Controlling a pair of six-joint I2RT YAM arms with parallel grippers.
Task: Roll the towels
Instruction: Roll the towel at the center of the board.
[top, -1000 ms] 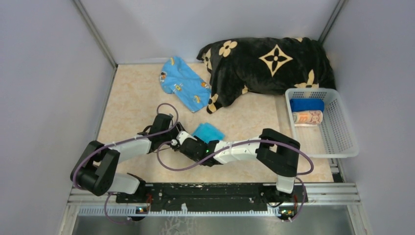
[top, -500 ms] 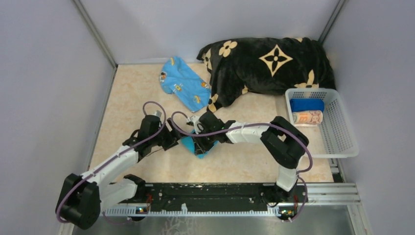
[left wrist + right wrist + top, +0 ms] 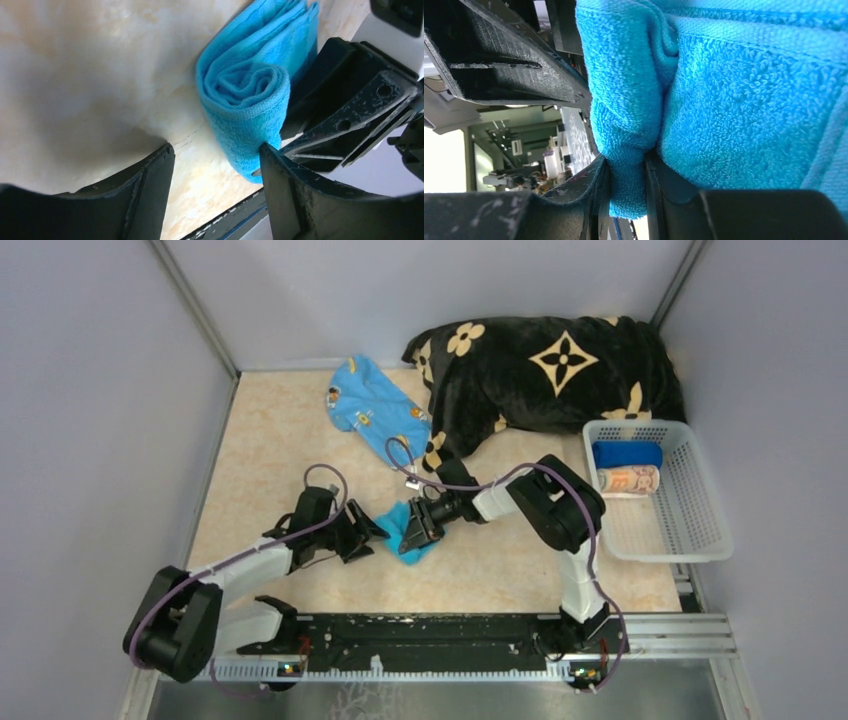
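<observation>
The turquoise towel point(image 3: 402, 529) lies partly rolled on the table between both grippers; its spiral end shows in the left wrist view point(image 3: 247, 95). My right gripper point(image 3: 417, 527) is shut on a fold of this towel point(image 3: 744, 100), pinched between its jaws. My left gripper point(image 3: 366, 533) is open just left of the roll, its right fingertip point(image 3: 272, 160) touching the cloth. The light blue towel with orange prints point(image 3: 378, 412) lies spread at the back. The dark blue towel point(image 3: 627, 455) and the striped towel point(image 3: 628, 481) sit rolled in the basket.
A white basket point(image 3: 690, 525) stands at the right. The big black blanket with tan flowers point(image 3: 550, 370) is heaped at the back right. Grey walls close in the left, back and right sides.
The right gripper has turned at the wrist. The left gripper has moved only a little and now sits open at the roll's left end.
</observation>
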